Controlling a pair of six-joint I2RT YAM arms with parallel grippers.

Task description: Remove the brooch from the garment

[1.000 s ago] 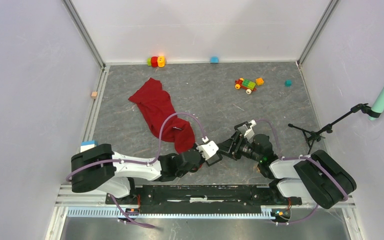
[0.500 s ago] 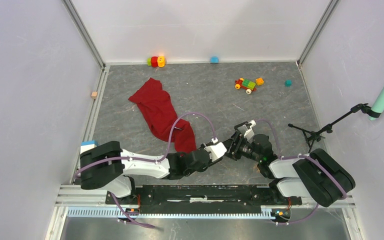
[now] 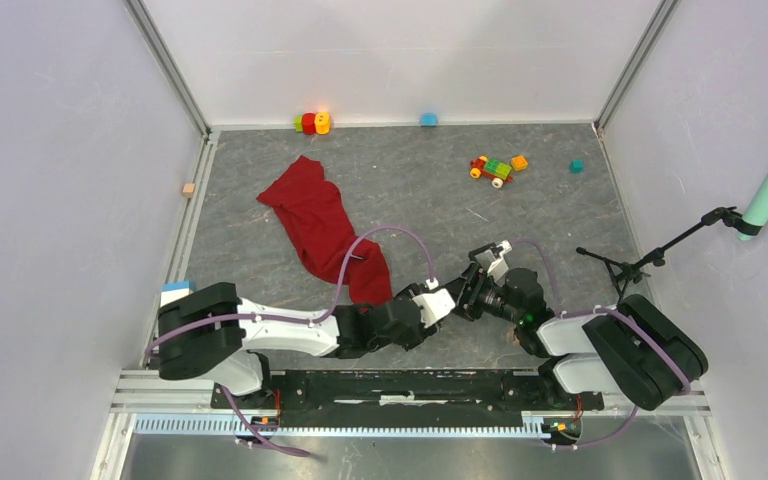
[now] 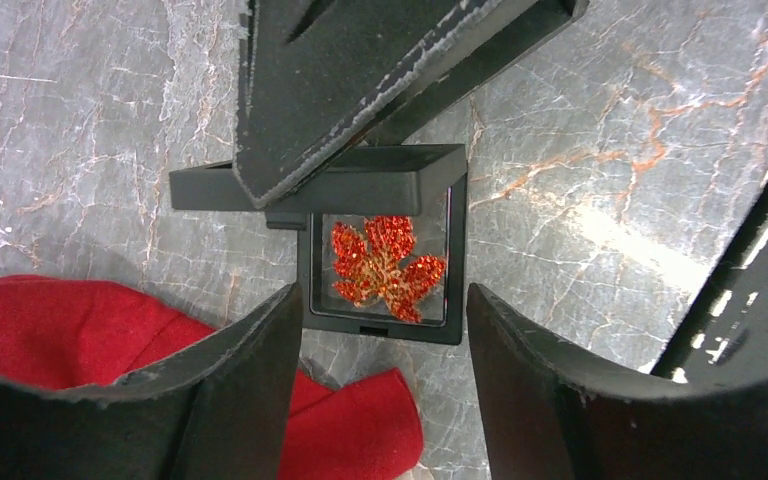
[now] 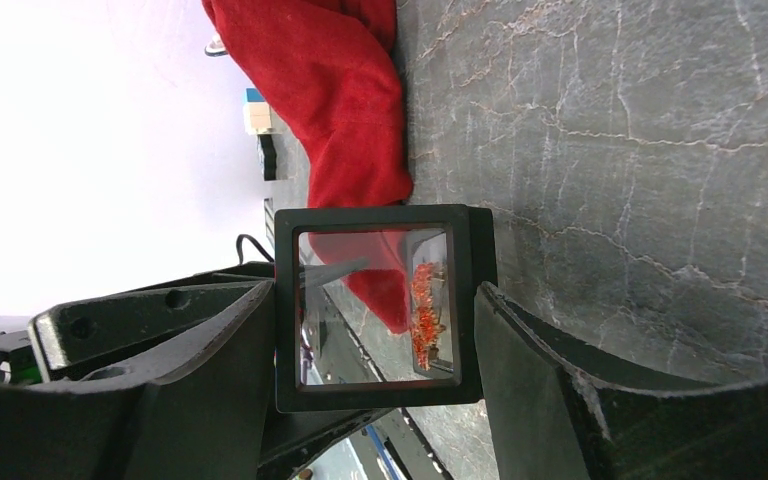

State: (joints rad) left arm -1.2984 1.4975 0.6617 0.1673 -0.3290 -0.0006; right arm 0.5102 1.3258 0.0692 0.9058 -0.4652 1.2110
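While the right tool [image 5: 372, 300] clamps a black display case [image 5: 375, 225] above the table's [image 3: 520, 230] near edge, seemingly to steady it, the brooch [image 4: 387, 268] sits inside, off the garment [image 3: 315, 215] toward the left edge; the left tool [image 4: 385, 295] gapes empty.

**Top external:** fixed and high, above and behind the arm bases [image 3: 400, 385], facing down and forward. It stands far off and takes in the whole floor [image 3: 430, 190], with the garment [image 3: 325, 228] left of centre.

**Left wrist:** very near, facing down at a slant just past the garment's near end. Red cloth fills the lower left corner, with a clear case [image 4: 385, 262] beside it.

**Right wrist:** near, rolled sideways, low over the floor, looking through that case toward the garment.

**Overlap:** all three views share the garment; both wrist views share the case.
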